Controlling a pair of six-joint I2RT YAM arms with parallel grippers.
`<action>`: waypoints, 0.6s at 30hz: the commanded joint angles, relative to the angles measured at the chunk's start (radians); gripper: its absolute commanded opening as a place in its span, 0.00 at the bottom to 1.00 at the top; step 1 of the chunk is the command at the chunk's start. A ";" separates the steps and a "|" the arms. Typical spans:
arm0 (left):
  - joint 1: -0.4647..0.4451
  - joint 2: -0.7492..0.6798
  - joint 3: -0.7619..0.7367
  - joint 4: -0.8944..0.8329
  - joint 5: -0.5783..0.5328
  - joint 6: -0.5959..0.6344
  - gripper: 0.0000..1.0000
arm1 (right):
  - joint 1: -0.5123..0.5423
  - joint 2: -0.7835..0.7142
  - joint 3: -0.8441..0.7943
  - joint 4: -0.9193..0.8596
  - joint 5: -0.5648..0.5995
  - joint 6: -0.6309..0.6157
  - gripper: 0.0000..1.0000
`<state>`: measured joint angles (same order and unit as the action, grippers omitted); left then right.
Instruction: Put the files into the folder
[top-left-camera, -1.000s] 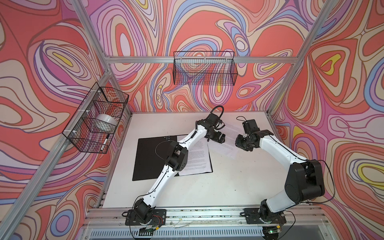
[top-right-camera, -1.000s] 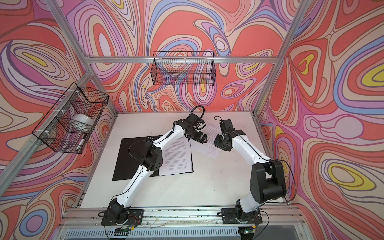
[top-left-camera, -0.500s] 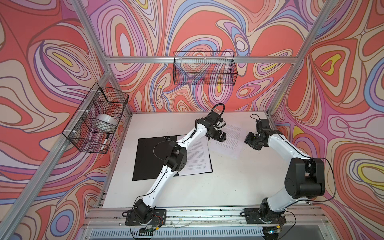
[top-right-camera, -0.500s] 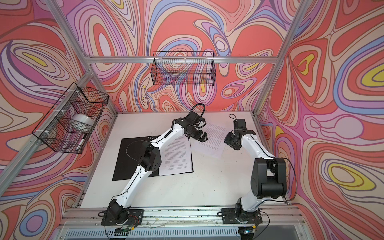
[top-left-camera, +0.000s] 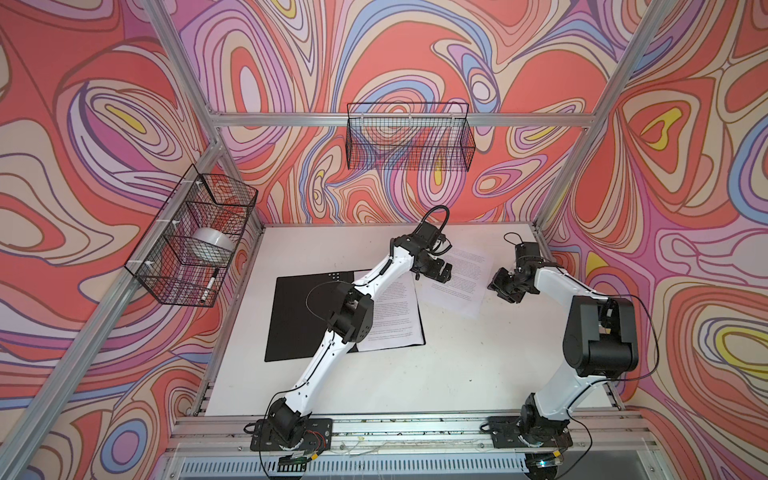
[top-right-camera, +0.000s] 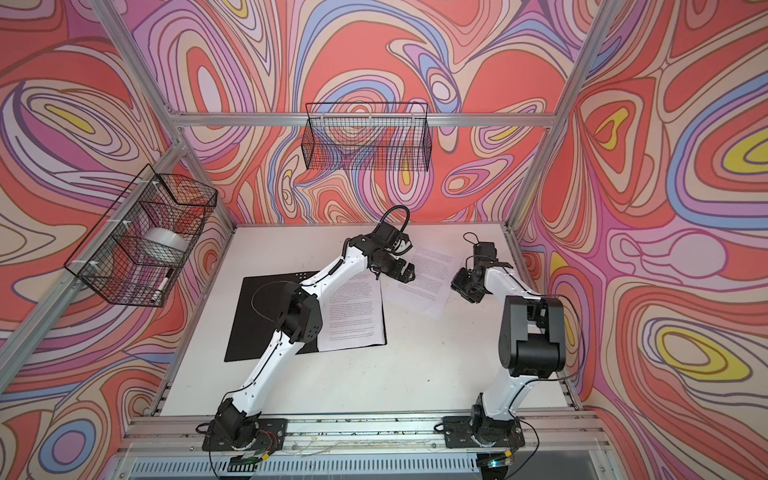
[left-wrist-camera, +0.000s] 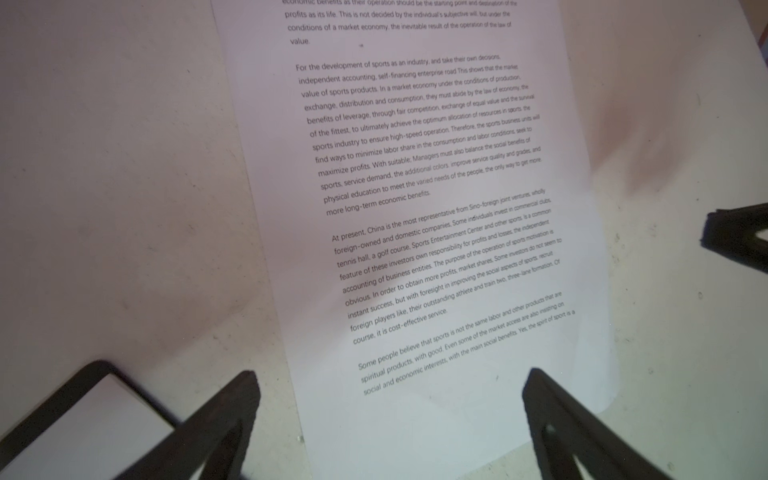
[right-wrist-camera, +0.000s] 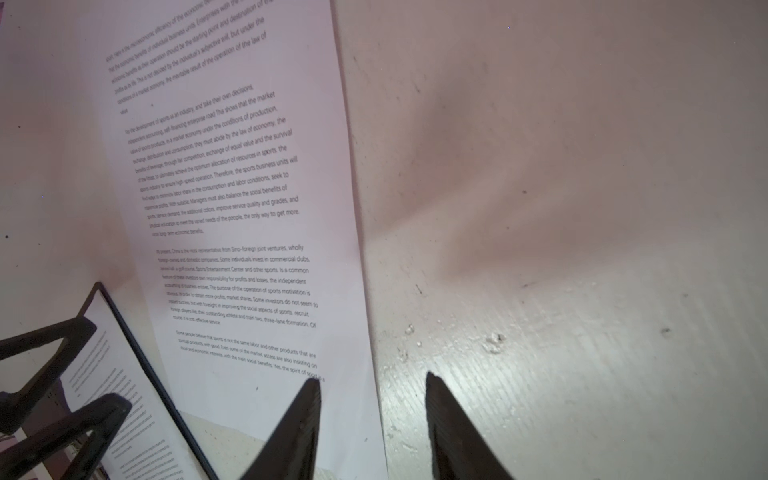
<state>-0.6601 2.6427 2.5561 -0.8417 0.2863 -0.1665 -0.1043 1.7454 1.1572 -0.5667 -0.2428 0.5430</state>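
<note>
Folder: the folder (top-left-camera: 299, 316) lies open on the bench (top-left-camera: 457, 374) with its black inside up, at about 9 o'clock from the bench's middle.
Filed sheet: the filed sheet (top-left-camera: 395, 311) rests flat on the folder's 3 o'clock leaf.
Left arm: the left arm (top-left-camera: 332, 345) reaches from the near rail toward 1 o'clock, across the folder, wrist tipped down.
Left end effector: the left end effector (left-wrist-camera: 390, 374) has its jaws spread fully and is empty. It hovers over the loose sheet's end nearest the folder.
Loose sheet: the loose sheet (top-left-camera: 461, 278) lies flat and skewed on bare bench, at 2 o'clock from the folder and just beside its corner.
Handling: likely light, limp and slick, and it would crease easily. No edge is lifted, so a corner pinch or a press-and-slide seems best.
Right end effector: the right end effector (right-wrist-camera: 372, 378) is partly open and empty. It straddles the sheet's 3 o'clock edge.
Right arm: the right arm (top-left-camera: 598, 332) has its elbow folded high and its forearm aimed toward 11 o'clock.
</note>
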 joint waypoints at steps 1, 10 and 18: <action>0.005 0.023 0.000 -0.002 0.014 -0.017 1.00 | -0.015 0.021 -0.008 0.022 -0.035 -0.014 0.44; 0.005 0.043 -0.008 -0.013 0.049 -0.033 1.00 | -0.026 0.096 -0.007 0.054 -0.081 -0.014 0.44; 0.006 0.051 -0.014 -0.012 0.073 -0.044 1.00 | -0.034 0.141 -0.008 0.088 -0.132 -0.003 0.44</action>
<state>-0.6594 2.6713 2.5561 -0.8417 0.3382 -0.1963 -0.1314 1.8561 1.1564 -0.5037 -0.3435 0.5392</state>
